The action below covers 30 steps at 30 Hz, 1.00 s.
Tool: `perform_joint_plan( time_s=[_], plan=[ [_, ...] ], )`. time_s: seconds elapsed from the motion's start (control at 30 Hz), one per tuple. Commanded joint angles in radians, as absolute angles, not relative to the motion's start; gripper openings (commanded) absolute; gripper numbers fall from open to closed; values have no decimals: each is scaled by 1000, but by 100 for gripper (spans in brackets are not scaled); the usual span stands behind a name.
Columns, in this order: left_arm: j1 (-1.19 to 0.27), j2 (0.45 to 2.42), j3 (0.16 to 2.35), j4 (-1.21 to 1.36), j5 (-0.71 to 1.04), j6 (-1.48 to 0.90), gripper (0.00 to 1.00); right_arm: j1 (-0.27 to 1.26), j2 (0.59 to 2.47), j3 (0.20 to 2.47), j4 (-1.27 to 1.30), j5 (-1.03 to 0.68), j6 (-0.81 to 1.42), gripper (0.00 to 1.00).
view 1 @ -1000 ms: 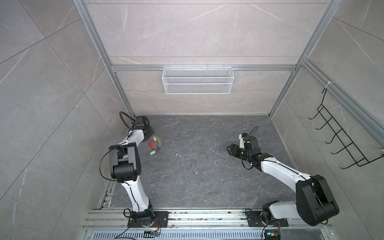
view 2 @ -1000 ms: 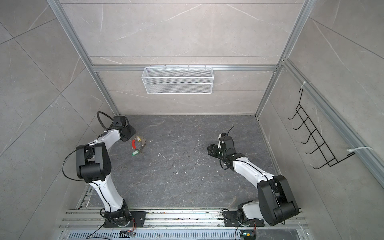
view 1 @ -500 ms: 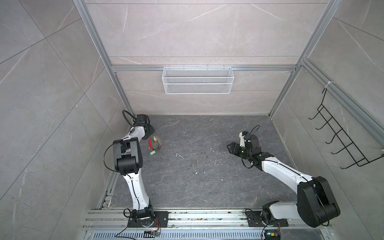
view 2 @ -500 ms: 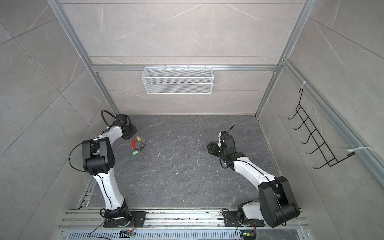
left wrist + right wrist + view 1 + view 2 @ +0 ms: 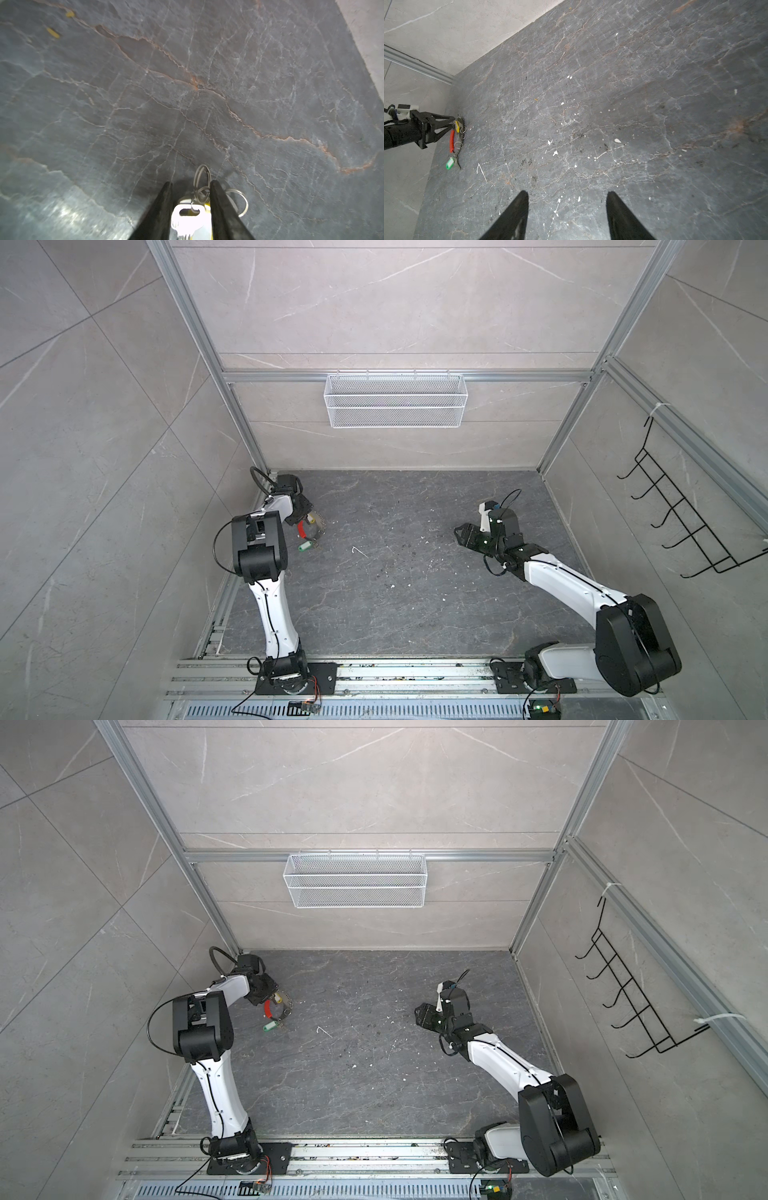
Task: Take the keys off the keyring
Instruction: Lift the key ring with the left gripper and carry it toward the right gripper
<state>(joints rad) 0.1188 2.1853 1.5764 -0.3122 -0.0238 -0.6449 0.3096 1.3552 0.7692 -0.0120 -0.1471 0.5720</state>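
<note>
Left gripper (image 5: 191, 182), jaws narrow, straddles the yellow-tagged silver key (image 5: 191, 216), lengthwise between them, at the end of the red-sleeved wire keyring (image 5: 452, 141); pinched or not, I cannot tell. Right gripper (image 5: 568, 193) hangs wide, empty, well apart from it.

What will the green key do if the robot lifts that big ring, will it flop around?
It would probably dangle and swing: the green key seems only loosely linked to the ring. The ring looks like thin wire, so it is likely light, but its even round shape suggests it is fairly stiff. Its smooth metal might be slippery to pinch.
</note>
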Motion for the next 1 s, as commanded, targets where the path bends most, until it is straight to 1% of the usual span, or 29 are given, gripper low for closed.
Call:
perform_joint_plan(
  time_s=[0.0,0.2,0.4,0.53,0.63,0.83,0.97],
  plan=[
    [127,2198,1613,-300,-14,-656,29,315,1333,795,-39,-150,555,62],
    [127,2184,1598,-284,-14,-655,14,315,1339,795,-38,-150,555,61],
    [125,2109,1538,-228,20,-666,0,315,1353,794,-32,-149,557,60],
    [105,2023,1449,-160,71,-706,0,315,1362,793,-29,-145,558,60],
    [58,1950,1374,-122,86,-723,0,316,1369,793,-30,-140,558,61],
    [-112,1765,1164,-38,56,-706,0,316,1370,789,-41,-127,561,60],
    [-265,1670,1060,-30,15,-670,0,315,1364,782,-47,-125,568,60]
  ],
)
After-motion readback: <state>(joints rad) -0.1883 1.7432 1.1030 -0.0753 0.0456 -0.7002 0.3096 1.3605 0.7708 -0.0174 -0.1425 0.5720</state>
